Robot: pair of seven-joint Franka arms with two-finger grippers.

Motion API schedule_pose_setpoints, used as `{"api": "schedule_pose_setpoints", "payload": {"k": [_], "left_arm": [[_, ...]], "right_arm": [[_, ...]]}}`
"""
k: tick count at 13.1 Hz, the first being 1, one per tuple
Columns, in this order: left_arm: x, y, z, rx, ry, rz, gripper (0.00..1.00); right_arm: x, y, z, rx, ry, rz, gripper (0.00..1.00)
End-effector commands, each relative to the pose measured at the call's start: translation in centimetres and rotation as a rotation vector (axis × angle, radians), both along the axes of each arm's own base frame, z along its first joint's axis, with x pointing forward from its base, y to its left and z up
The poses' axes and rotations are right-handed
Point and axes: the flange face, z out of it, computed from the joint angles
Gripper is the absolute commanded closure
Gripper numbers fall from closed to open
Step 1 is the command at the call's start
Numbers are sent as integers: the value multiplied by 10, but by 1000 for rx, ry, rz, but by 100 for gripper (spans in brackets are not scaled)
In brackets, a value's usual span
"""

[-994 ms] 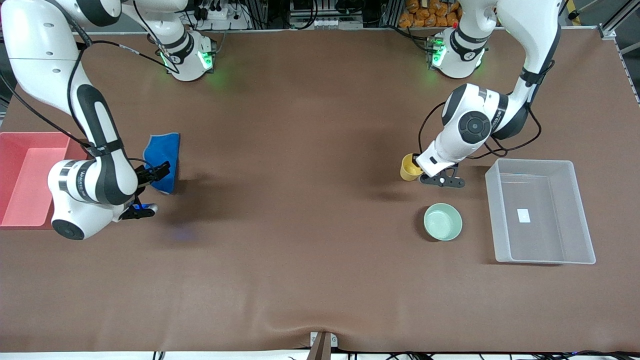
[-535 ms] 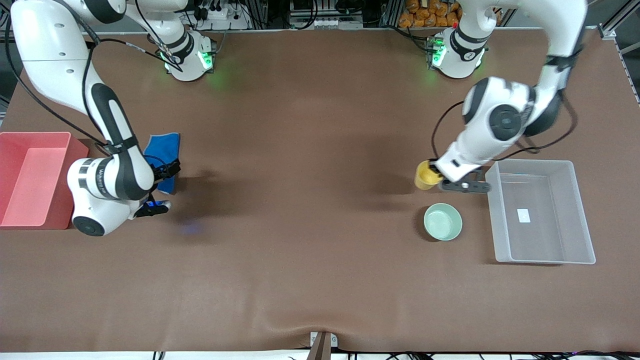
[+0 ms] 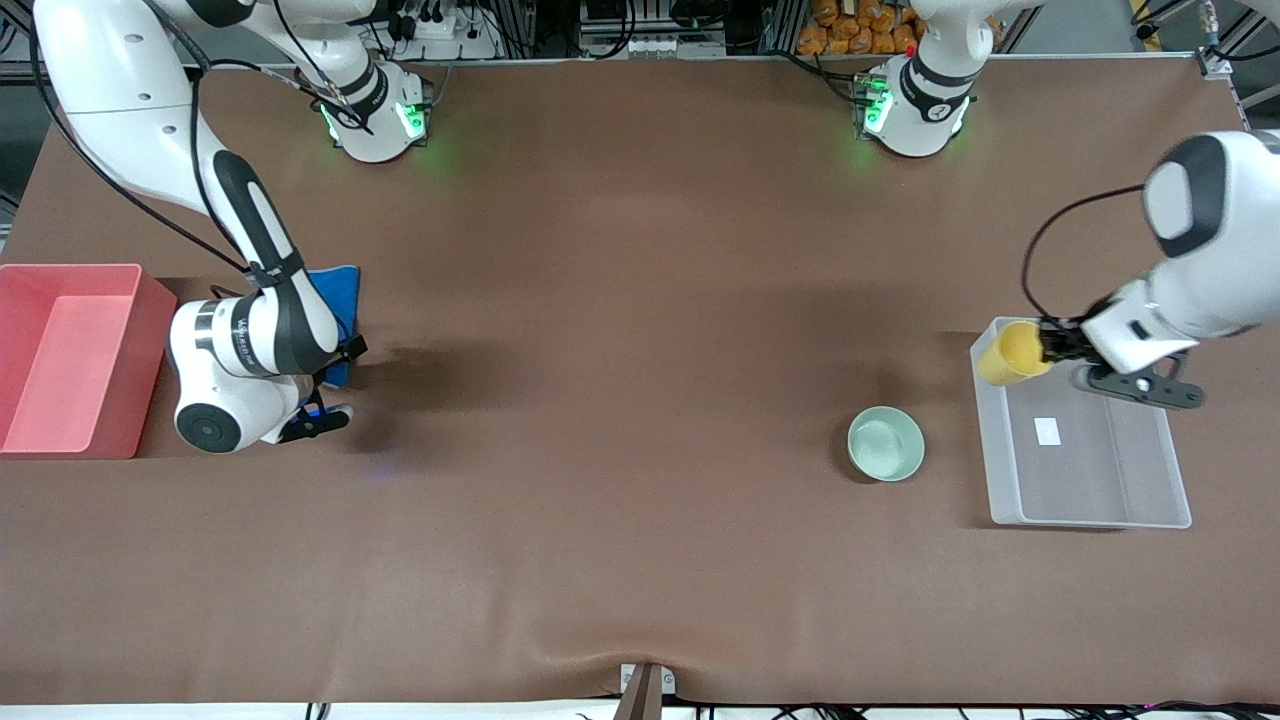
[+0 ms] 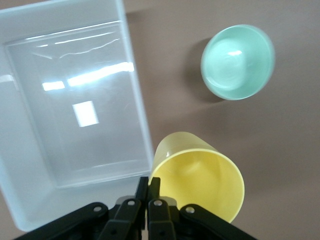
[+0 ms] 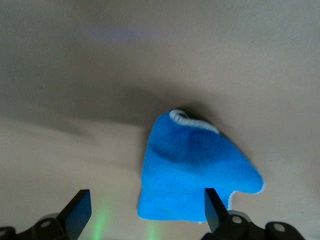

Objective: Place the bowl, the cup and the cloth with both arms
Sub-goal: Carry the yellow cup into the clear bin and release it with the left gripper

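In the front view, the left gripper point(image 3: 1048, 345) has lifted the cup point(image 3: 1012, 353) off the table beside the bowl point(image 3: 886, 444) and swung it toward the left arm's end, so it now hangs tilted over the rim of the clear bin point(image 3: 1088, 520) at the corner nearest the bowl, pinched by its wall; by my reading the cup is close to being set down inside. The bowl sits untouched on the brown table cover point(image 3: 620, 400), just beside the clear bin and nearer the front camera than the cup. Well apart from the bowl, toward the right arm's end, the right gripper point(image 3: 330, 385) has drifted over the cloth point(image 3: 338, 290), which lies bunched next to a red bin point(image 3: 70, 355); that pick has not begun. The cover is plain, with a ripple at the edge nearest the camera; shelving and cables line the edge where the arms' bases stand. In the left wrist view, the fingers point(image 4: 150, 192) are closed tight on the cup's point(image 4: 200, 177) wall, its open mouth facing the camera, the clear bin point(image 4: 141, 120) and the bowl point(image 4: 238, 62) below it. In the right wrist view, the fingers point(image 5: 212, 207) stand wide apart and empty above the cloth point(image 5: 195, 170), which rests bunched on the cover.
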Motion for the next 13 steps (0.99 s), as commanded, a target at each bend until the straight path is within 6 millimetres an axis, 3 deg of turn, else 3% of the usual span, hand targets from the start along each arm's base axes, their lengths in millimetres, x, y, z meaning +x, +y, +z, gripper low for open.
{"api": "schedule_pose_setpoints", "payload": {"k": [1, 4, 8, 11, 13], "left_arm": [[28, 41, -8, -13, -7, -71, 100], [39, 61, -24, 14, 8, -114, 100], [41, 84, -81, 8, 64, -111, 100], [39, 88, -121, -12, 119, -111, 100], [36, 91, -130, -18, 129, -107, 100]], "right_arm": [[-6, -3, -6, -15, -62, 53, 0], [-6, -3, -8, -18, -67, 59, 0], [-4, -6, -9, -25, -70, 119, 0], [2, -6, -11, -32, -101, 167, 0], [2, -10, -12, -31, -99, 161, 0]]}}
